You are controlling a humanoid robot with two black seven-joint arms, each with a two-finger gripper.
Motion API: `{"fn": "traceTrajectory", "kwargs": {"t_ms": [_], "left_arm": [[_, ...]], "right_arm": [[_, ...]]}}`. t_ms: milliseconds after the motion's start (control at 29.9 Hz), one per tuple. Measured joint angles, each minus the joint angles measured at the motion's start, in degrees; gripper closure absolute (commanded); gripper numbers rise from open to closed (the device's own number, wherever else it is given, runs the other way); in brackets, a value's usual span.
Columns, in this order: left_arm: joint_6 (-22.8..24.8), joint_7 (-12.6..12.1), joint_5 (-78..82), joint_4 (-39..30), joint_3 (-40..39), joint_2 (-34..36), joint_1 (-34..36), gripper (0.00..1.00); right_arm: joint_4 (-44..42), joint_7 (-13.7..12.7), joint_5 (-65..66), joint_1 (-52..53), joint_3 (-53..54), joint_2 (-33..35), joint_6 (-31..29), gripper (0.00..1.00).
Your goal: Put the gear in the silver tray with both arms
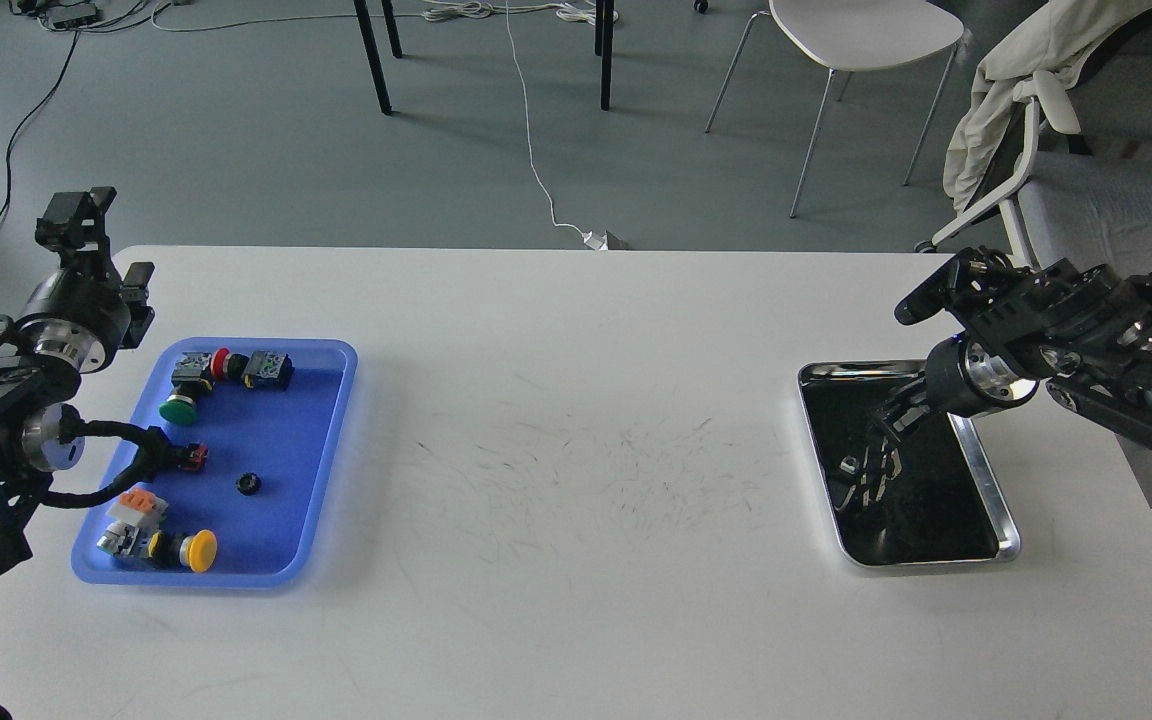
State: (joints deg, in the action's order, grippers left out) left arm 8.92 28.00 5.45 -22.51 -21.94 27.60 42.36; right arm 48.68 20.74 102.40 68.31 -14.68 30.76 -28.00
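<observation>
Here, right tool (884, 425) low over the silver tray (986, 470), left tool (86, 215) well apart; grips indiscernible.

A table (576, 420) fills the lower frame. On its left side lies a plastic tray (321, 470) holding several push buttons (198, 550) and a small ring (248, 484) near its middle. On the right side lies the silver tray (986, 470), with the right gripper (886, 420) over it. The left gripper (101, 250) sits at the upper left of the plastic tray. Chairs (856, 40) stand behind the table, upper right.
</observation>
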Motion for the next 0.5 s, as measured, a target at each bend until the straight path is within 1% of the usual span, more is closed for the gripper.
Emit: {"fn": "traceTrajectory", "kwargs": {"t_ms": [100,167,301,502], "left_arm": [[-0.1,0.0,0.0,0.0,0.0,0.0,-0.1,0.02],[-0.1,0.0,0.0,0.0,0.1,0.0,-0.1,0.02],[0.0,0.0,0.5,0.0,0.4,0.2,-0.2,0.02],[0.3,0.0,1.2,0.0,1.0,1.4,-0.2,0.02]], "right_arm": [[-0.2,0.0,0.0,0.1,0.7,0.0,0.0,0.43],[-0.4,0.0,-0.1,0.1,1.3,0.0,0.0,0.33],[-1.5,-0.1,-1.3,-0.1,5.7,0.0,0.0,0.27],[-4.0,-0.3,-9.1,-0.1,12.1,0.4,0.0,0.27]]}}
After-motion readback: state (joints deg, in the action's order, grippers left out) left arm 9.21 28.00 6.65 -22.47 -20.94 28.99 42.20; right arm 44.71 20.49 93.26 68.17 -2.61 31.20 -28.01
